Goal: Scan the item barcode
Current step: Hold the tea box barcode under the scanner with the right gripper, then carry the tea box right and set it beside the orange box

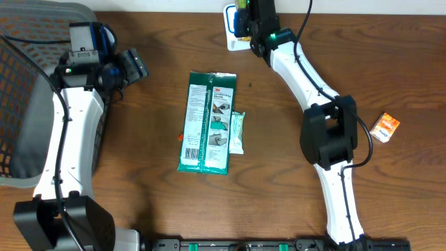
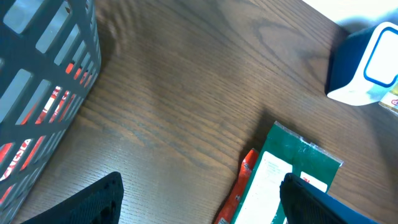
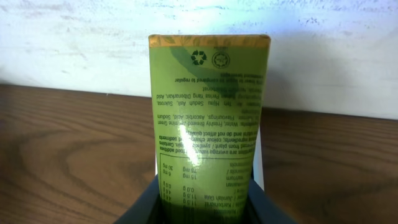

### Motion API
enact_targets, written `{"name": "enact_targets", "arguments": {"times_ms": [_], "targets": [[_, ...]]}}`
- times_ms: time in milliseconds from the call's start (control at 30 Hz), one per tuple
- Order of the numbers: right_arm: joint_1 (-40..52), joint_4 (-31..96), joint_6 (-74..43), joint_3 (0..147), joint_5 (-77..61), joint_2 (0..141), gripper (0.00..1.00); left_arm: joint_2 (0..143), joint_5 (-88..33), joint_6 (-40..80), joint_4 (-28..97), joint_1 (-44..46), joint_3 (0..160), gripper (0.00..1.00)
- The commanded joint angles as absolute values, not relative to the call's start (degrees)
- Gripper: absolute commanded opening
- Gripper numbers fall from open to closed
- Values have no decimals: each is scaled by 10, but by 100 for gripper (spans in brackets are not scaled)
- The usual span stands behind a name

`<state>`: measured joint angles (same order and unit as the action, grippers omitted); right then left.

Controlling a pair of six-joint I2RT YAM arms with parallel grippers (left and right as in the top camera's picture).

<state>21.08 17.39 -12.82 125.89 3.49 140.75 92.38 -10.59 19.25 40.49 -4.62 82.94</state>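
My right gripper [image 1: 245,22] [image 3: 206,210] is shut on a green carton [image 3: 208,112] [image 1: 242,7], held at the table's far edge right over the white-and-blue scanner [image 1: 232,31] [image 2: 367,65]. In the right wrist view the carton's ingredient text and nutrition table face the camera, and no barcode shows. A white strip of the scanner [image 3: 259,169] peeks out behind the carton. My left gripper [image 1: 131,64] [image 2: 200,188] hangs open and holds nothing, left of a flat green package [image 1: 208,122] [image 2: 292,177].
A pale sachet [image 1: 237,132] lies against the green package's right side, and a red packet [image 2: 239,186] sticks out at its other edge. A grey mesh basket [image 1: 28,104] [image 2: 43,74] stands at far left. A small orange box [image 1: 385,127] sits at far right.
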Motion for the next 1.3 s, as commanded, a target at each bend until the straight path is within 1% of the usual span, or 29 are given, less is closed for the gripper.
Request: {"name": "enact_targets", "arguments": {"times_ms": [0, 167, 333, 500, 667, 900, 1100, 1267], "targets": [[214, 175, -141, 1272, 40, 1398, 24, 926, -109, 187, 405, -47, 830, 82], [210, 198, -145, 1272, 18, 1398, 23, 926, -109, 187, 405, -47, 830, 82], [210, 191, -145, 1272, 15, 1398, 22, 926, -109, 187, 405, -47, 830, 82], [203, 224, -145, 1273, 4, 1352, 22, 926, -109, 187, 405, -47, 830, 82], [182, 343, -145, 1273, 4, 1251, 20, 926, -109, 187, 405, -47, 830, 82], [128, 598, -145, 1273, 30, 1132, 20, 926, -109, 187, 405, -47, 830, 82], [53, 734, -141, 1271, 37, 1124, 21, 926, -109, 187, 405, -47, 830, 82], [-1, 776, -141, 1231, 105, 1140, 22, 926, -109, 187, 405, -47, 830, 82]]}}
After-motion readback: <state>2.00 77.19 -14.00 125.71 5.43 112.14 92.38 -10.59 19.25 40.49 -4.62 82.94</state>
